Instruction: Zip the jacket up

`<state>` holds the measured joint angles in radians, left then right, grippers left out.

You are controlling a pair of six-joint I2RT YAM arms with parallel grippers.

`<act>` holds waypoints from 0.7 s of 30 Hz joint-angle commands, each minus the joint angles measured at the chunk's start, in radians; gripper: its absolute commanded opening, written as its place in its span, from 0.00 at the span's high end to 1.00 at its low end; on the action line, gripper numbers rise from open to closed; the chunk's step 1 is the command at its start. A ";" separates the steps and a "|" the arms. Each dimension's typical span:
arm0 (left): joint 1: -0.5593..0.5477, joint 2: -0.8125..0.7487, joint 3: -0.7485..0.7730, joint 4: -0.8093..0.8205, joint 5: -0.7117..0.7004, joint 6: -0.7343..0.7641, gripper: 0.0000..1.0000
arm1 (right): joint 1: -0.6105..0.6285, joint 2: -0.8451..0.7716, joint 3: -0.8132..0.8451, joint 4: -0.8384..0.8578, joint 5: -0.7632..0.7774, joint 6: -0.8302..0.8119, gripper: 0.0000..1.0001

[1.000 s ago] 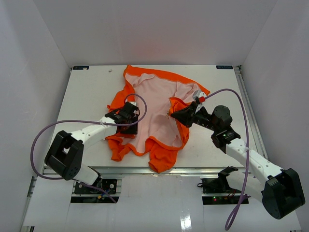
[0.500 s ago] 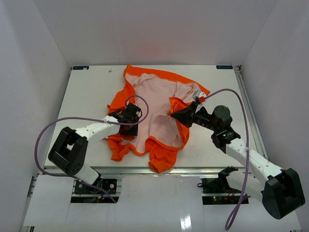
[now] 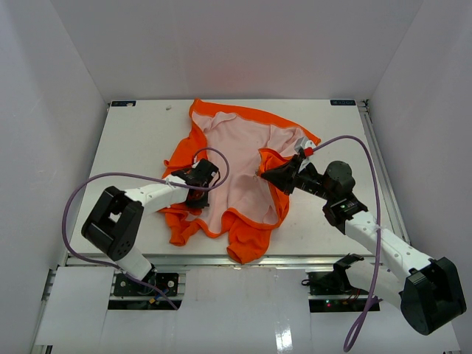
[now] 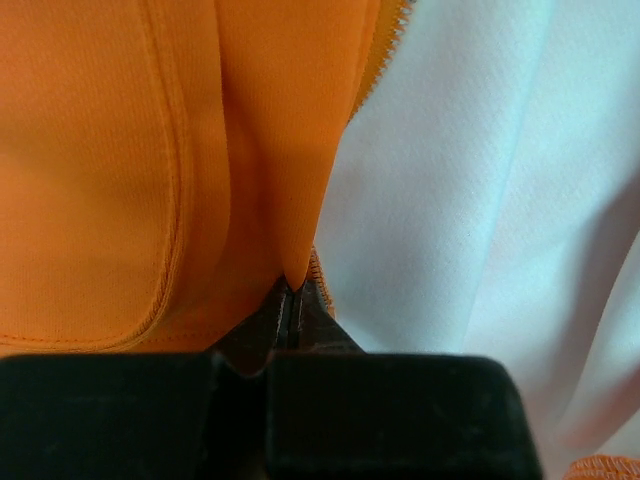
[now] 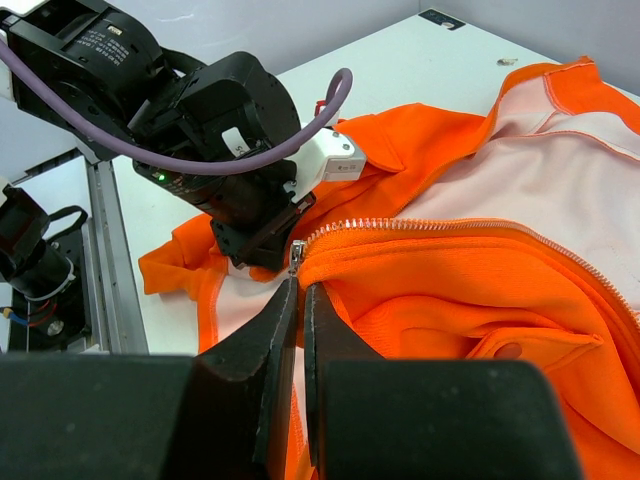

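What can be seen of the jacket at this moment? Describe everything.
The jacket is a small bright orange soft-fabric garment lying open and rumpled on the white table, its pale pink lining facing up. The zipper is undone; metal teeth run along one front edge to a small pull. The left gripper is pinched shut on one front edge, the right gripper on the other, by the pull.

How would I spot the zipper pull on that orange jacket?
Find the orange jacket spread open on the white table, pale lining up. Follow the zipper teeth along its flap on the right arm's side to the tips of that arm's fingers. The zipper pull is the small silvery metal tab there, the only shiny bit among fabric.
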<state>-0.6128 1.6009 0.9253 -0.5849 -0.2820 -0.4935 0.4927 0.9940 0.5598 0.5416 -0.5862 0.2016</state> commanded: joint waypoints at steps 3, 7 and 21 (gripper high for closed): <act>-0.004 -0.151 0.025 -0.008 -0.103 -0.039 1.00 | -0.003 -0.024 0.002 0.044 0.002 -0.008 0.92; 0.002 -0.341 -0.014 0.081 -0.033 -0.024 1.00 | -0.002 -0.018 0.004 0.043 0.002 -0.007 0.92; 0.005 -0.561 -0.190 0.462 0.309 0.062 1.00 | -0.002 0.024 0.001 0.098 -0.066 0.009 0.92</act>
<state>-0.6098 1.2050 0.8260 -0.4149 -0.1838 -0.4929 0.4927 1.0010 0.5598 0.5462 -0.5941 0.2022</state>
